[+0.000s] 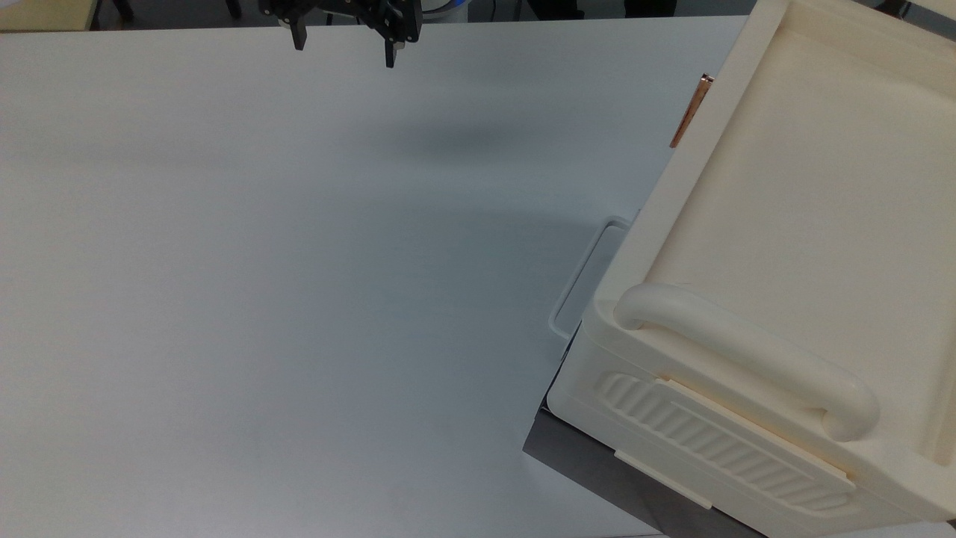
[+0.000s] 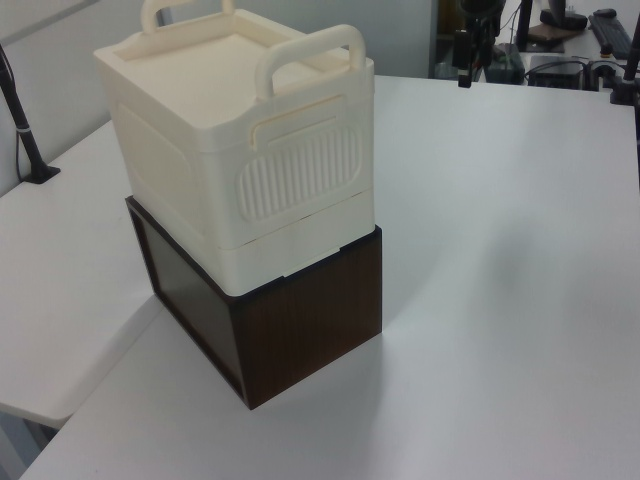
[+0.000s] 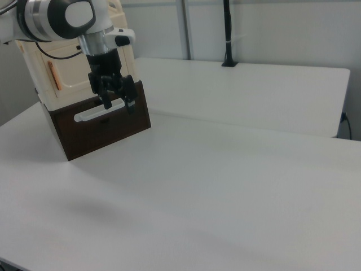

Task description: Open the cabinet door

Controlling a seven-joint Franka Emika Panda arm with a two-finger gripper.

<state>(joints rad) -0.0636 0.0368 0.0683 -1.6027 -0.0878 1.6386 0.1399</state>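
The cream cabinet (image 1: 806, 224) stands on a dark brown box at the top view's right, its thick grab handle (image 1: 747, 351) and ribbed side panel (image 1: 717, 441) facing the near edge. The cabinet door (image 3: 70, 76) lies flush in the cabinet's front. Its copper bar handle (image 3: 54, 76) stands upright at the right view's left, and from above that handle (image 1: 691, 110) runs along the cabinet's edge. My gripper (image 1: 344, 48) hangs open and empty above the table, well off to the top view's left of the door. In the right view the gripper (image 3: 118, 104) overlaps the box.
The brown box (image 2: 300, 320) has a white pull handle (image 3: 93, 114) on its front, below the door. The white table (image 1: 299, 299) stretches wide beside it. A black pole (image 3: 227, 34) stands clamped on the far table.
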